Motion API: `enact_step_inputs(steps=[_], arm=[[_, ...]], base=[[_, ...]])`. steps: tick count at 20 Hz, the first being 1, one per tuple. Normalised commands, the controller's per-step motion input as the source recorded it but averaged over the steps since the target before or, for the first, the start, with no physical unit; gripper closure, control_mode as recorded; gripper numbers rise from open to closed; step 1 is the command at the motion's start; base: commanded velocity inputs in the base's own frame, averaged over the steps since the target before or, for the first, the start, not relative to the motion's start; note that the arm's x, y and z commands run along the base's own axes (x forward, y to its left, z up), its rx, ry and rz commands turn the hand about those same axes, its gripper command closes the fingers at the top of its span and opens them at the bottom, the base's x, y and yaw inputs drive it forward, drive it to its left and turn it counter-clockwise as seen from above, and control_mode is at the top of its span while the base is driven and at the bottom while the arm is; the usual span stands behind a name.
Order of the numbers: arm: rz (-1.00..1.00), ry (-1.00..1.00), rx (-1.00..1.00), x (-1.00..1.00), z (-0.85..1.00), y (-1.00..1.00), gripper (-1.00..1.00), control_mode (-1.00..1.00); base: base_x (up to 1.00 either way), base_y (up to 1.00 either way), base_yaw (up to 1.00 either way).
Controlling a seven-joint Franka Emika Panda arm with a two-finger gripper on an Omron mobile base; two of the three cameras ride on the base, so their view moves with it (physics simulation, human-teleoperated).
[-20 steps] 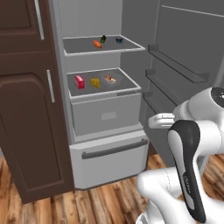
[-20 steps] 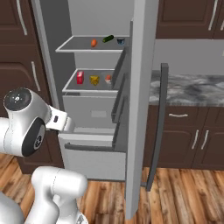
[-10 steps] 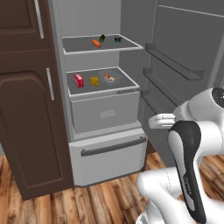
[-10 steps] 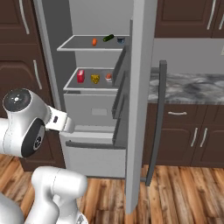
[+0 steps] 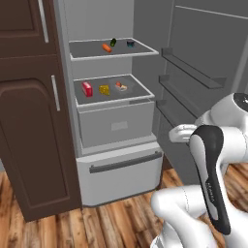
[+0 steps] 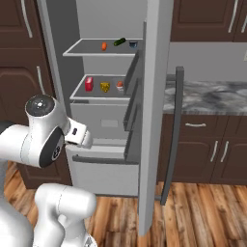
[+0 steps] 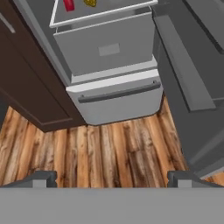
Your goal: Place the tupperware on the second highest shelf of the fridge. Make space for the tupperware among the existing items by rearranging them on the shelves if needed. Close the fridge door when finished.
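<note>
Fridge stands open between dark brown cabinets, grey inside, bottom drawer shut with its horizontal handle. Fridge door swung wide, edge-on in the right base view with the long dark bar handle on its outer face; grey racks line its inner face. Marble-topped bench runs beside the door over more brown cabinets. Wood plank floor below. White arm folded low in front of the fridge, well short of the shelves. Fingers point down toward the floor before the drawer, spread wide apart, nothing between them. Upper shelf: orange carrot, dark green oblong just behind it, small dark bowl to their right near the back. Shelf below, over a closed grey bin: red carton at left, yellow cheese wedge in the middle, tupperware at right, clear box with reddish and orange contents, sitting apart from the cheese.
</note>
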Motion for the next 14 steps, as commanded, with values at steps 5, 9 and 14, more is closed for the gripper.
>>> enact_step_inputs(steps=[5, 9, 14], arm=[[0.00, 0.03, 0.00, 0.07, 0.00, -0.16, -1.00, -1.00], [0.00, -0.05, 0.02, -0.32, 0.00, -0.23, -1.00, -1.00], [0.03, -0.06, 0.00, -0.55, 0.00, 0.00, -1.00, -1.00]], base=[[0.00, 0.00, 0.00], [0.00, 0.00, 0.00], [0.00, 0.00, 0.00]])
